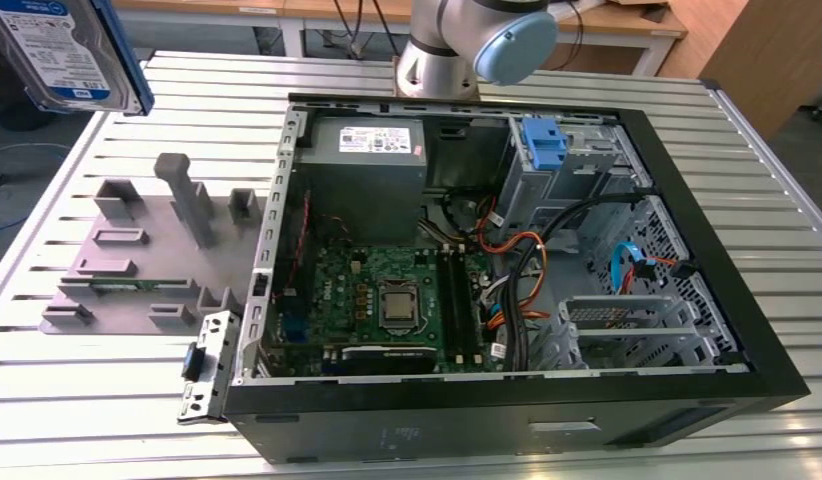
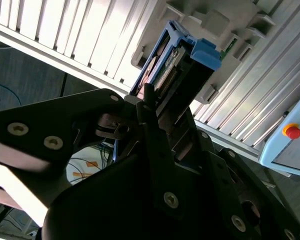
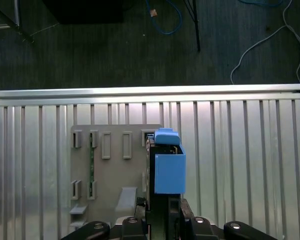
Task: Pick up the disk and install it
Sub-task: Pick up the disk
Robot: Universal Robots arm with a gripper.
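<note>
The hand was closed on the disk, gripping it edgewise with the blue carrier frame sticking out beyond the fingertips. The disk hung clear of the slatted desk. Beneath the hand, a grey fixture plate lay on the desk. The open computer case sat well apart from the hand.

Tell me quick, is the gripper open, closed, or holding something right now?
Gripper: closed, holding the disk in the air above the table.
</note>
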